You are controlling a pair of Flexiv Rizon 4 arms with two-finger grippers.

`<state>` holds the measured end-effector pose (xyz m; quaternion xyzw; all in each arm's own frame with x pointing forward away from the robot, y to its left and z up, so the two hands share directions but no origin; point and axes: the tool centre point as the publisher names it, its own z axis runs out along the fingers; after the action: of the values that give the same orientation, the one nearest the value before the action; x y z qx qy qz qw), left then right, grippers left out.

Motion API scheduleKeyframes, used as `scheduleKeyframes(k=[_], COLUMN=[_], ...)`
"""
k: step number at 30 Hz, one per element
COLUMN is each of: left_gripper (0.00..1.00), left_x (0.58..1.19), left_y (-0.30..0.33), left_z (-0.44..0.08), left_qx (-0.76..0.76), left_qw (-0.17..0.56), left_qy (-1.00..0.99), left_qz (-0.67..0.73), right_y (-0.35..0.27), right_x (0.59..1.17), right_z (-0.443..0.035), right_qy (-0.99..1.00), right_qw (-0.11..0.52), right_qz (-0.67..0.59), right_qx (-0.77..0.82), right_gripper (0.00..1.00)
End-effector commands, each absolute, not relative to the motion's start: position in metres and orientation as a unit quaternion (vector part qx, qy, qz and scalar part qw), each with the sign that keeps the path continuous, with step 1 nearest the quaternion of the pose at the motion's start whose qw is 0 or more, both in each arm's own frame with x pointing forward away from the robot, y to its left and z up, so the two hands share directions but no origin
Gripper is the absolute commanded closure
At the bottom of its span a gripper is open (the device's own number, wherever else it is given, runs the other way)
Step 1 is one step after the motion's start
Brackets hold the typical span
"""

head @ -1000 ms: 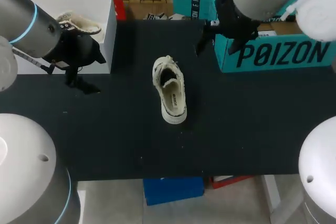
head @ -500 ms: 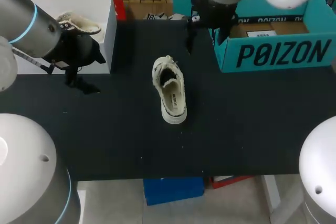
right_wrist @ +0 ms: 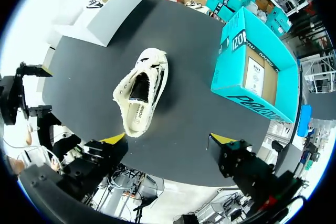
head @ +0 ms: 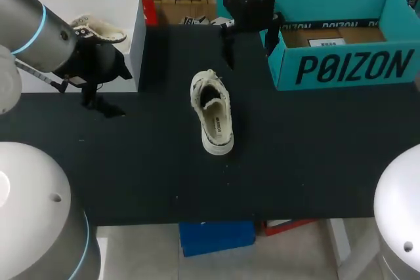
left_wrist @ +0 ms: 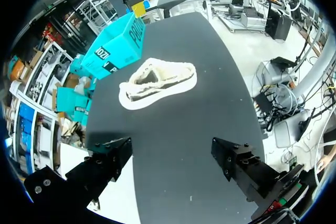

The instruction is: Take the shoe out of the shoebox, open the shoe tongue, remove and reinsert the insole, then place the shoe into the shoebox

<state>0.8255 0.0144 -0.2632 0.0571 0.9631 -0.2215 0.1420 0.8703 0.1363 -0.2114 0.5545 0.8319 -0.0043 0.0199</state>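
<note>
- One shoe [head: 212, 112] lies upright left of the shoebox [head: 341, 70], apart from it; insole [head: 217, 123] apparently inside.
- Right gripper [head: 249, 46]: just beside shoebox's left wall, jaws apart.
- Left gripper [left_wrist: 170, 148]: well left of shoebox, jaws apart.

Shoe [head: 212, 112] on table [head: 315, 162], left of and before shoebox [head: 348, 68].

The shoe [head: 212, 113] was cream with a dark inside; the shoebox [head: 348, 80] at two o'clock teal, black-lettered; the tabletop [head: 308, 155] black.
</note>
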Motion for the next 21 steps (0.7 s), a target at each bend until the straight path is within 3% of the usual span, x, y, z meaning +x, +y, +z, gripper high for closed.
scheduleKeyframes(k=[1,12,21], left_gripper=[0.0,0.0,0.0], left_x=[0.825,0.825,0.825], left_y=[0.015,0.015,0.015], left_z=[-0.265,-0.265,-0.265], left_qx=[0.058,0.058,0.058], left_qw=[0.145,0.145,0.145], left_qy=[0.962,0.962,0.962], left_qz=[-0.223,-0.223,-0.223], right_y=[0.139,0.145,0.152], right_x=[0.873,0.876,0.879], right_z=[-0.211,-0.228,-0.248], right_qy=[0.832,0.831,0.808], right_qw=[0.006,0.045,0.06], right_qz=[-0.028,-0.075,-0.031], right_qx=[0.555,0.55,0.586], right_gripper=[0.0,0.0,0.0])
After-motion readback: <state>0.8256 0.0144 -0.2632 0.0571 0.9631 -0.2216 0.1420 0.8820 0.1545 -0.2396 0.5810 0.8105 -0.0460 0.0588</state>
